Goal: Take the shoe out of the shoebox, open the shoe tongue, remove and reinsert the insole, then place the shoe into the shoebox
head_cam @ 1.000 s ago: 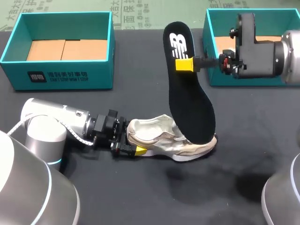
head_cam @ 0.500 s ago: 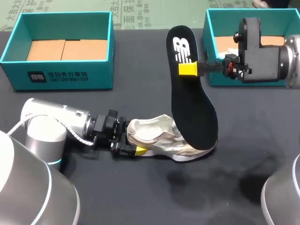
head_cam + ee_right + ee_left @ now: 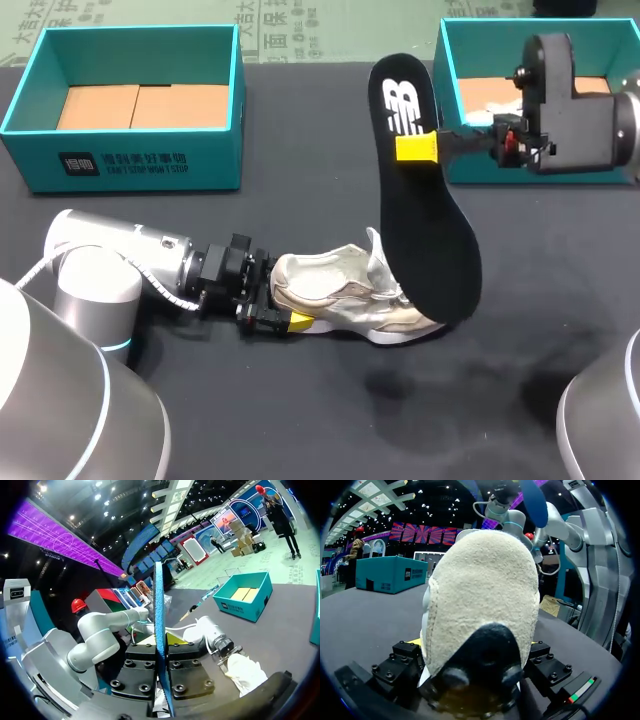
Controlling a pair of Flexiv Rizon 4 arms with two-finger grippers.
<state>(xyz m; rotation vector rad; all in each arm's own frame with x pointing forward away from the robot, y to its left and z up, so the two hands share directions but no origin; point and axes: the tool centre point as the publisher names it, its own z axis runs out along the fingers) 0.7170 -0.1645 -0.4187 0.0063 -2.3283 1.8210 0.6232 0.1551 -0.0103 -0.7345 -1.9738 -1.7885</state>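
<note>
A beige sneaker stands upright on the black table, its tongue sticking up. My left gripper is shut on its heel; in the left wrist view the heel fills the space between the fingers. My right gripper is shut on the black insole near its heel end. The insole hangs almost upright, its toe end low beside the sneaker's toe. From the right wrist the insole shows edge-on as a thin blue strip between the fingers.
One teal shoebox stands open at the back left, with a cardboard floor. A second teal shoebox stands at the back right, just behind my right gripper. Bare black table lies in front of the sneaker.
My right gripper has moved right with the insole, and the insole's toe end has swung right past the sneaker's toe. The tongue now stands up. The left arm has stayed still.
</note>
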